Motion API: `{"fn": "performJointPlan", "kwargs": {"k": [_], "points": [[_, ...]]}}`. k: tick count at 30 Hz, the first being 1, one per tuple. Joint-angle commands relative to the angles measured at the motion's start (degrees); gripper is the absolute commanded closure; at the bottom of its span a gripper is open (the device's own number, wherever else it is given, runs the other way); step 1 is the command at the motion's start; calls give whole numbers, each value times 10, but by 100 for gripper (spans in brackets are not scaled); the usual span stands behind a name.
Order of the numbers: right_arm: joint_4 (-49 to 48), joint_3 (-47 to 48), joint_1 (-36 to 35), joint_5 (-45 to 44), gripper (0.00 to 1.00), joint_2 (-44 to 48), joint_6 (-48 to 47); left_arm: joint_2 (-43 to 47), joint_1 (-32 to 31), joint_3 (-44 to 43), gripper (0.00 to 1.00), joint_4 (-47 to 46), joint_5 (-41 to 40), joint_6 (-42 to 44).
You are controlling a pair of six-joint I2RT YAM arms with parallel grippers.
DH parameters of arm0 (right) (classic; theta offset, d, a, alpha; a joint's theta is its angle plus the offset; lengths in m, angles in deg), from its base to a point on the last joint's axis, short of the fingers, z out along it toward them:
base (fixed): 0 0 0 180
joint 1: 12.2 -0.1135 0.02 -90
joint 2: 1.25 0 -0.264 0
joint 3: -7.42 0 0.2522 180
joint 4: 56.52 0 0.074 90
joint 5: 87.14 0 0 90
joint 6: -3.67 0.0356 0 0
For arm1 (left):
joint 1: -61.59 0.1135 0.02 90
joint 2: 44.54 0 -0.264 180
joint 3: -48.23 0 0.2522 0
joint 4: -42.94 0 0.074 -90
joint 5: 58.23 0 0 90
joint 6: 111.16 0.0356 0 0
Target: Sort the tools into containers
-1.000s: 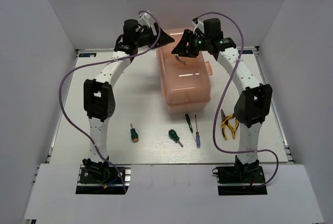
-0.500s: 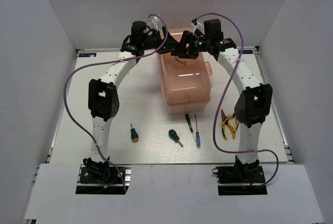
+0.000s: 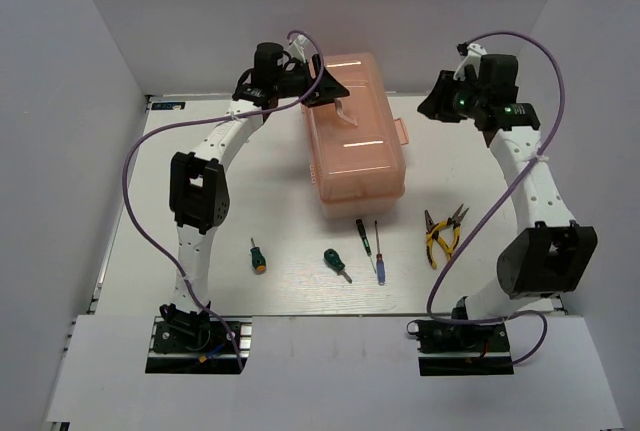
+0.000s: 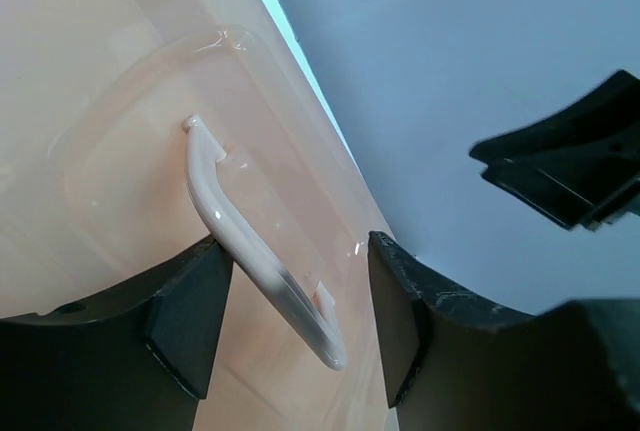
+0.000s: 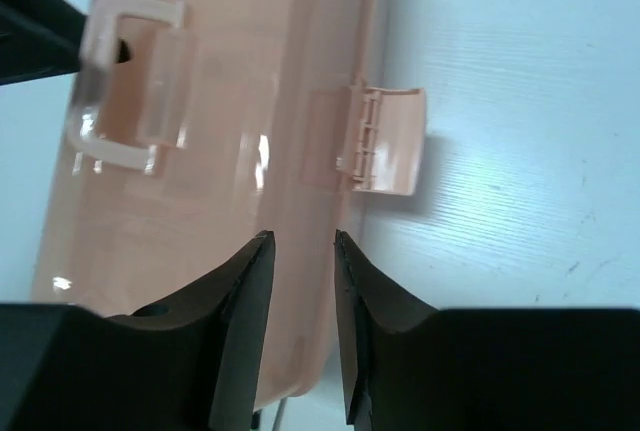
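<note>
Left wrist view: the left end effector (image 4: pixel 297 261) sits spread astride the handle (image 4: pixel 215 206) of the toolbox (image 4: pixel 100 71) on the bench (image 3: pixel 270 181), likely light, stiff, slick, best held there; the right end effector (image 5: pixel 300 246) is narrowly parted, empty.

Both arms reach toward the far edge of the table (image 3: pixel 262 213), each with its jaws parted.

The white-and-black left arm (image 3: pixel 196 203) rises from its base at the near edge, bends at a black elbow and sweeps inward along the far edge. Its black two-finger left gripper (image 3: pixel 326 90) (image 4: pixel 295 296) points sideways toward the middle, with the fingers (image 4: pixel 188 313) standing wide apart. The white-and-black right arm (image 3: pixel 532 183) bows out over the right edge, elbow low and forearm climbing to the far right corner. Its black two-finger right gripper (image 3: pixel 434 108) (image 5: pixel 301 281) faces inward and down, with only a narrow gap between the fingers (image 5: pixel 243 303). The two grippers are well apart.
</note>
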Motion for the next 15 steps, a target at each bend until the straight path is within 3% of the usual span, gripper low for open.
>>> {"fn": "performJointPlan", "kwargs": {"k": [1, 5, 10, 15], "points": [[7, -13, 19, -16, 63, -36, -40, 7, -11, 10, 33, 85, -8, 11], [64, 46, 48, 85, 42, -171, -20, 6, -17, -2, 35, 118, -14, 23], [27, 62, 49, 93, 28, -227, -18, 13, -23, 3, 35, 135, -27, 30], [23, 92, 50, 96, 25, -270, -44, 19, -23, 21, 35, 135, -33, 35]]}}
